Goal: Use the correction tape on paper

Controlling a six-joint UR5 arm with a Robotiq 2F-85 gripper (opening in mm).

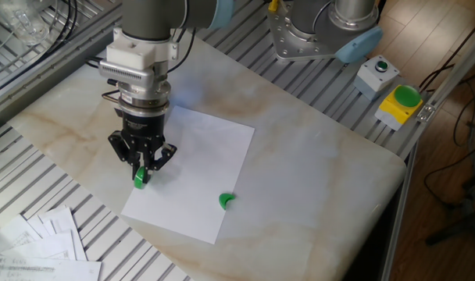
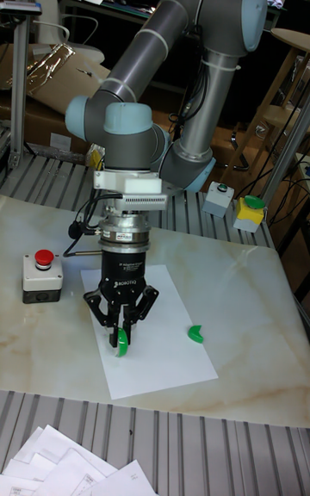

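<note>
— What have the jaws got?

— They're closed on the correction tape [image 1: 141, 178], green showing between the fingers of the gripper [image 1: 141, 173], pointing down at a slant.

— Is it on the paper [image 1: 198, 168]?

— Its tip is at the sheet's left edge; from here I can't quite tell whether it touches.

— Anything else on the table [image 1: 316, 172]?

— A small green crescent piece [image 1: 226, 200] lies near the paper's right edge, well apart from the gripper. A grey box with a red button [image 2: 41, 276] sits by the table's left edge.
</note>
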